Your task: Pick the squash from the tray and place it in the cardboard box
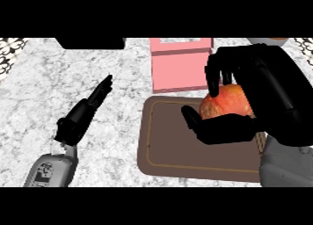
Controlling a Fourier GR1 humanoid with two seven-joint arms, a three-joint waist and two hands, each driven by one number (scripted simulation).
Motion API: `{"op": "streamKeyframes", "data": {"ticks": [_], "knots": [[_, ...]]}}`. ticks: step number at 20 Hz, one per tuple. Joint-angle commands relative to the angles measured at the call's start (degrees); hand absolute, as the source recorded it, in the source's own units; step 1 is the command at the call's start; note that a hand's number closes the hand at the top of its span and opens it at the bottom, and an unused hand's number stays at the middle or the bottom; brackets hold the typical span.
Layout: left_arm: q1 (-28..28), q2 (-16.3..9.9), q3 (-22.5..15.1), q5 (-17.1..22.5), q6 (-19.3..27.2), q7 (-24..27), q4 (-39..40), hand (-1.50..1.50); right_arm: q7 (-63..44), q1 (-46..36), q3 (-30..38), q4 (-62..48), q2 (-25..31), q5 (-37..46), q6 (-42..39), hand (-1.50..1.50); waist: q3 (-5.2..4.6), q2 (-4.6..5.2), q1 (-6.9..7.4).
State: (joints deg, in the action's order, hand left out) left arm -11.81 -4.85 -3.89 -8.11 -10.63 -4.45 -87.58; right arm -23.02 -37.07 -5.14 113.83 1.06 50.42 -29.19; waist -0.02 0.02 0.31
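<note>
An orange-red squash (pixel 228 102) is held above the right side of the brown tray (pixel 178 145). My right hand (pixel 263 88) is shut on it, fingers curled over its top and thumb under its lower left side. Behind the tray stands a pink cardboard box (pixel 178 66), its top open at the far end. At the left, over the marble counter, my left hand (pixel 84 114) is open with straight fingers pointing up and away, touching nothing.
A dark object (pixel 91 42) sits at the counter's far edge, upper left. Patterned floor tiles (pixel 6 57) show at the far left and far right corners. The marble counter (pixel 120 154) extends left of the tray.
</note>
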Motion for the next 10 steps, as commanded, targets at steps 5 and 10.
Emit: {"op": "streamKeyframes", "data": {"ticks": [5, 10], "knots": [[2.6, 0.9, -2.1, -1.8, 0.1, -1.2, -2.8, 0.0, 3.8, -8.8, 4.0, -17.7, 0.1, 0.8, 8.6, 1.5, 0.01, 0.04, 0.2], [2.2, 0.1, -0.3, -0.7, -0.9, 2.2, -0.4, 0.0, 7.1, -10.8, 2.4, -28.2, 0.9, 5.7, 15.3, 1.5, -0.01, 0.19, 0.37]]}}
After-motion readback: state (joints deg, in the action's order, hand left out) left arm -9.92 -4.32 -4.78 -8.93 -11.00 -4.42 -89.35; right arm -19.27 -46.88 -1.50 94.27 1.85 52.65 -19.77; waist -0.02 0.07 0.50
